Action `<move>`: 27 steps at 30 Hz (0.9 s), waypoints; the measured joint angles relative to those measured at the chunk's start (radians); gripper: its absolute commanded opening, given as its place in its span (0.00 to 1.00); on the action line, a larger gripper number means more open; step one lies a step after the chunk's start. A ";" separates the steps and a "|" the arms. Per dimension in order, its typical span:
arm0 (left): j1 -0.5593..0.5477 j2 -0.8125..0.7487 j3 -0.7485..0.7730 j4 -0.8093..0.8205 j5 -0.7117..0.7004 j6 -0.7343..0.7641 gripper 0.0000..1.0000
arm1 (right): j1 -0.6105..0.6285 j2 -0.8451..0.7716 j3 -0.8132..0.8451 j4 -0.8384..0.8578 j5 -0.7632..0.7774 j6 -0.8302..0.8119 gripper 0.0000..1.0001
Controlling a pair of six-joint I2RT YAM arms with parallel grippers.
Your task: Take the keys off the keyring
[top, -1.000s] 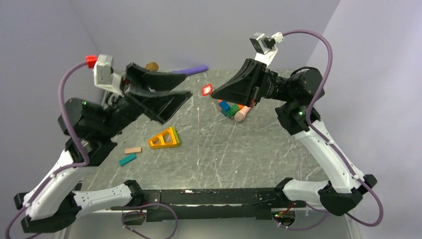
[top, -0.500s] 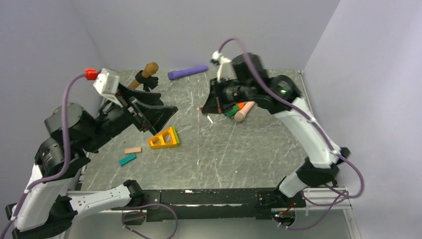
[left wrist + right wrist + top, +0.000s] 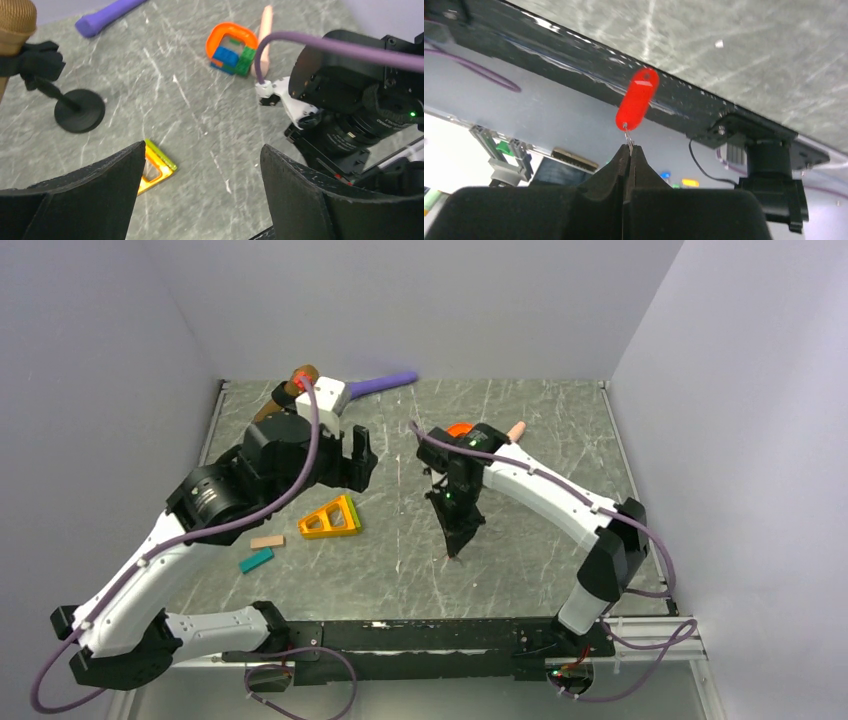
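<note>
The keys (image 3: 637, 98), a red oval tag, jut from the closed right jaws.

No lettering, label or number is legible on anything shown

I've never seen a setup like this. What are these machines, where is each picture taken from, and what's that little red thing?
These are two robot arms bolted to the near edge of a grey marbled table. The wide picture looks down from above; the other two come from a camera on each wrist, so each shows its own black jaws. The right arm has its jaws shut on the metal loop of a small red oval plastic tag. The left arm has its jaws open and empty. On the table lie a yellow triangular frame, an orange loop with blue and green blocks, a purple stick, a pink stick, a teal block, a tan block and a golden microphone on a black stand.
</note>
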 measured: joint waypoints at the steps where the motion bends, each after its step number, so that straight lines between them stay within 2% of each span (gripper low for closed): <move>1: 0.005 0.009 -0.005 -0.014 -0.005 0.000 0.88 | 0.000 0.004 -0.039 -0.003 -0.008 0.009 0.00; 5: 0.024 0.026 -0.040 -0.032 0.005 0.004 0.88 | 0.000 0.053 -0.083 -0.031 0.001 0.029 0.00; 9: 0.089 0.019 -0.074 -0.034 0.100 0.014 0.88 | 0.000 0.106 0.060 -0.041 0.061 0.014 0.00; 13: 0.178 0.045 -0.012 -0.060 0.267 0.043 0.97 | 0.001 0.101 0.249 -0.021 0.142 -0.055 0.00; 16: 0.194 0.049 0.022 -0.072 0.353 0.042 0.97 | 0.001 0.058 0.271 0.018 0.174 -0.105 0.00; 21: 0.215 0.058 0.096 -0.127 0.420 0.041 0.89 | 0.001 -0.062 0.190 0.175 0.161 -0.147 0.00; 27: 0.216 0.125 0.299 -0.201 0.543 0.062 0.73 | 0.001 -0.233 0.089 0.457 -0.024 -0.183 0.00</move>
